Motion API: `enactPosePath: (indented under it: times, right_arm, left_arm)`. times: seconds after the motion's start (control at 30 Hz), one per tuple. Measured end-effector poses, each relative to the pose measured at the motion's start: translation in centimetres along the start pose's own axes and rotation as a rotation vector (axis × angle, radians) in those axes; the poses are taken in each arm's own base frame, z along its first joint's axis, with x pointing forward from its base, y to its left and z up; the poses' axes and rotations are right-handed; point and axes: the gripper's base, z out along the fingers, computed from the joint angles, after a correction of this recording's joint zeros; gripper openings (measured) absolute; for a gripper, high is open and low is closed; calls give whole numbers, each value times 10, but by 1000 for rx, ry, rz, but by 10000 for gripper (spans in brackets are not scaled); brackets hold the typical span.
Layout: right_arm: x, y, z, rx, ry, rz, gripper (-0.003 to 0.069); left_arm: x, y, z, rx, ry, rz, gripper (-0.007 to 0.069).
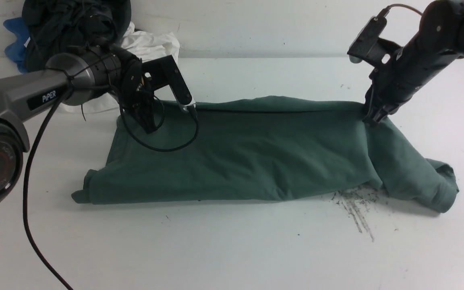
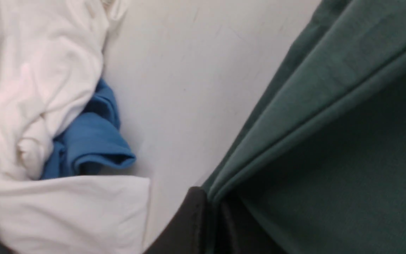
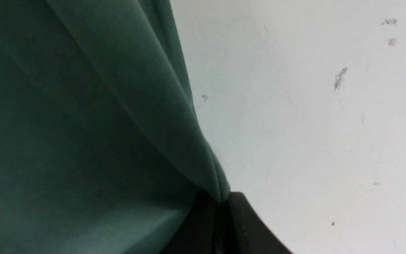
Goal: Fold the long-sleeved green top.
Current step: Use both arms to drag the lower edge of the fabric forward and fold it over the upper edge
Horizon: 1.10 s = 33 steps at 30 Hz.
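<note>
Because its far edge is pinched tight at either end by the left gripper (image 1: 193, 109) and the right gripper (image 1: 371, 119), the green long-sleeved top (image 1: 248, 157) lies stretched across the table (image 1: 232, 249) (ready, I'd guess, for folding over).

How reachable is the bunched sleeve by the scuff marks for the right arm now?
Probably not yet: the right hand is shut on the far edge of the green top. The sleeve lies near it with nothing between, so it looks reachable once that grip opens.
</note>
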Motion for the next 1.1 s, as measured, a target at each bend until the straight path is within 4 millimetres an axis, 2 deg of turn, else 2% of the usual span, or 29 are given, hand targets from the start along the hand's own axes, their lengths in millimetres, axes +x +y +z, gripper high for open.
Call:
enactPosePath:
  times: [0.1,0.17,0.27,0.33,0.43,0.47,0.5,0.6,0.7,0.77,0.87,0.97,1.1]
  right_arm:
    - [1,0,10,3,0,6,10]
    - [2,0,22,11,-5,40,25]
    - [1,-2,26,32,-13,69,50]
    - [1,-5,26,72,-23,102,101]
    - [2,-11,24,128,-19,170,204]
    - [2,-11,24,131,-17,165,211]
    - [4,-13,21,156,5,235,274]
    - [9,-14,9,171,56,340,345]
    - [17,-15,-17,156,121,451,384]
    - [26,-15,-31,116,175,514,392]
    - [38,-15,-43,55,206,590,394]
    - [67,-10,-55,-22,218,712,396]
    - [99,6,-61,-40,233,789,396]
  left_arm:
    - [4,-3,8,11,14,-23,39]
    - [7,-3,10,5,26,-57,90]
    - [9,1,9,-12,38,-89,150]
    - [9,7,0,-39,52,-141,228]
    - [5,19,-26,-68,75,-267,309]
    - [4,20,-30,-69,81,-279,313]
    - [0,24,-49,-78,103,-373,339]
    - [-5,22,-77,-61,175,-491,349]
    - [-9,8,-94,4,275,-524,329]
    - [-9,-3,-94,76,331,-520,293]
    - [-7,-15,-88,173,388,-511,231]
    - [-2,-32,-70,305,448,-474,113]
    - [2,-39,-58,369,459,-483,21]
